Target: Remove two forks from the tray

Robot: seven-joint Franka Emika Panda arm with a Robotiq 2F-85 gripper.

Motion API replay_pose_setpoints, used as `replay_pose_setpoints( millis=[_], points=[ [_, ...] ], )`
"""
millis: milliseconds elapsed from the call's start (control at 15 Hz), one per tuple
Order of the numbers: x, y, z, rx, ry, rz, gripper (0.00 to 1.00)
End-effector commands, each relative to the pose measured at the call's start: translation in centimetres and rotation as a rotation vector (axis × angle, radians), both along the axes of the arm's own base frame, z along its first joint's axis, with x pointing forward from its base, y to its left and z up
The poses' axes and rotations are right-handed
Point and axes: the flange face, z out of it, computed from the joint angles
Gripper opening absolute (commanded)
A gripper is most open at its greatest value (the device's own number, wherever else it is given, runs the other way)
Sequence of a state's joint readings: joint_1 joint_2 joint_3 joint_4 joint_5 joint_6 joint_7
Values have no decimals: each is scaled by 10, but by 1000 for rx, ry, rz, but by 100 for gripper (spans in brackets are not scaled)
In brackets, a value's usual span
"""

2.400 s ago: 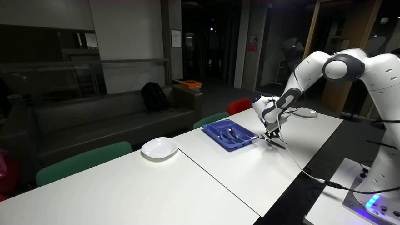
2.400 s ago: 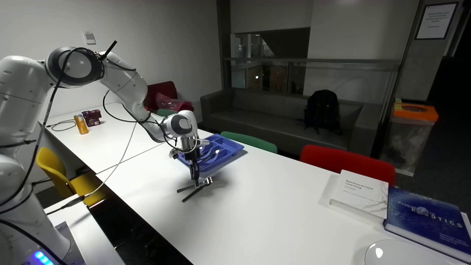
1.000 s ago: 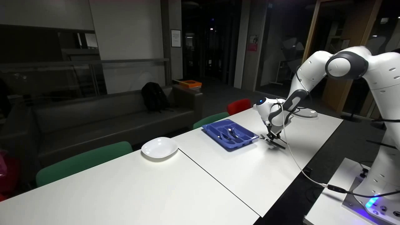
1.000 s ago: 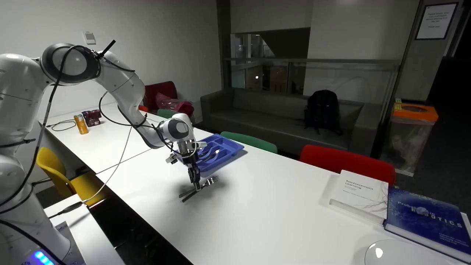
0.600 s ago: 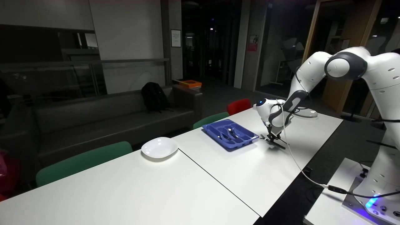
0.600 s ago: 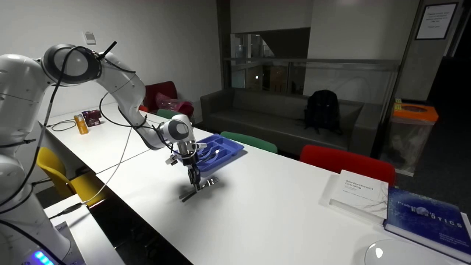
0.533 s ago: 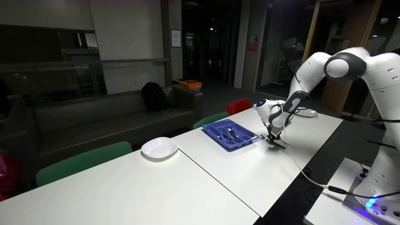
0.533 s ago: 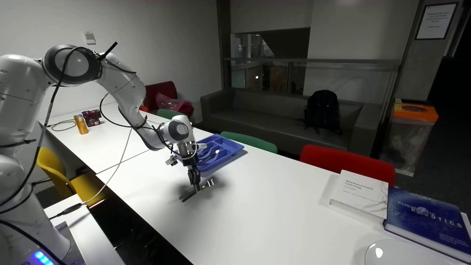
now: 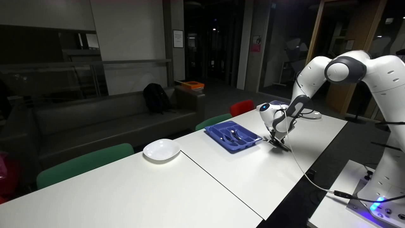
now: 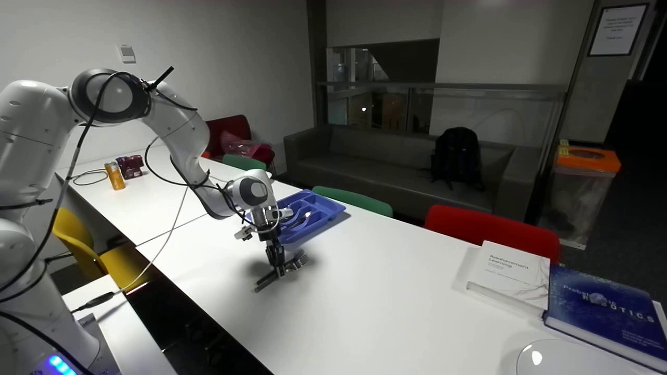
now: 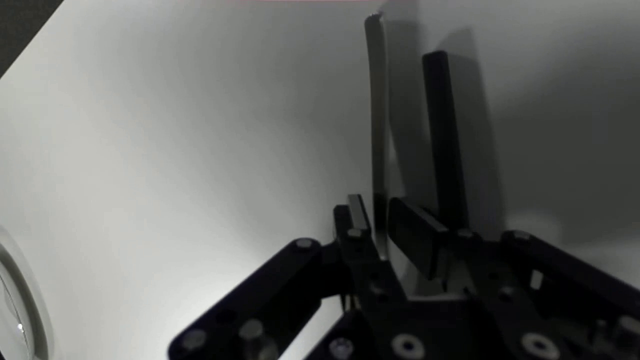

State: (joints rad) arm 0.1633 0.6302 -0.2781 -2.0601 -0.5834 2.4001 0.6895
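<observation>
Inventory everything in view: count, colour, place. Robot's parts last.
Forks: 2, dark handles, silvery tines, beside the tray
Tray: 1, blue, on the table
Cutlery: several, count unclear, silvery, in the tray
Plates: 2, white, on the table, one by the books
Books: at least 2, white and blue, on the table
Can: 1, orange, on the table
Package: 1, dark red, beside the can
Table: 2 sections, white, before the sofa
Chairs: several, green, red, yellow, around the table
Sofa: 1, dark grey, behind the table
Backpack: 1, black, on the sofa
Bin: 1, orange-topped, beside the sofa
Notice: 1, white, on a pillar
Arm: 1, white, over the table
Gripper: 1, black, one fork between its fingers
</observation>
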Motion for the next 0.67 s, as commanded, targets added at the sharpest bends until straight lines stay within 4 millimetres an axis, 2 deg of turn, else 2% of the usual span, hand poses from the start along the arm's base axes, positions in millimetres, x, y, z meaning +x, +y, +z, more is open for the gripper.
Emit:
replay_pose_setpoints(
  millis=[0,267,400,600],
  points=[
    [1,-10,3,6,-9,23,56],
    [1,-15,13,24,-37,-2,86],
    [-2,-16,25,28,-60,-30,98],
    [-10,-16,54,13,-90,-63,100]
  ],
)
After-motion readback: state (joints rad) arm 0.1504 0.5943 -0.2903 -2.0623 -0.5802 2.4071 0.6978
